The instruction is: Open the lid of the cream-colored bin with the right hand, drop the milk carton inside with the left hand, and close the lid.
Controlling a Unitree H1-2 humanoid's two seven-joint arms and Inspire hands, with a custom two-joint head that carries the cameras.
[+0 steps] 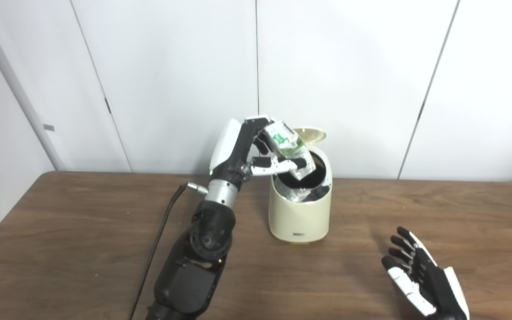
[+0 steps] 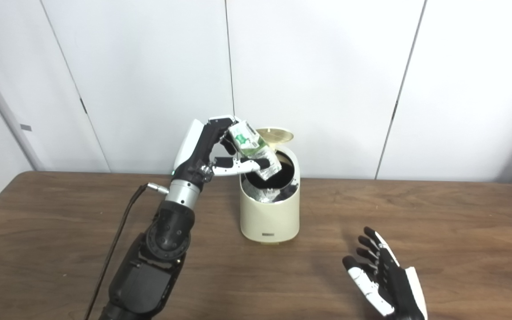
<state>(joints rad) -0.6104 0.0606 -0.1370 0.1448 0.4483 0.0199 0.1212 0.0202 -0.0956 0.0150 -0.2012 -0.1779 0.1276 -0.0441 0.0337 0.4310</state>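
The cream-colored bin stands at the middle of the table with its round lid tipped up at the back. My left hand is shut on the green-and-white milk carton, which tilts downward with its lower end over the bin's dark mouth. Some reflections show on the bin's shiny rim. My right hand hovers low over the table to the bin's front right, open, palm facing left, holding nothing.
A brown wooden table carries the bin. White wall panels rise right behind it. A black cable runs along my left arm down to the front edge.
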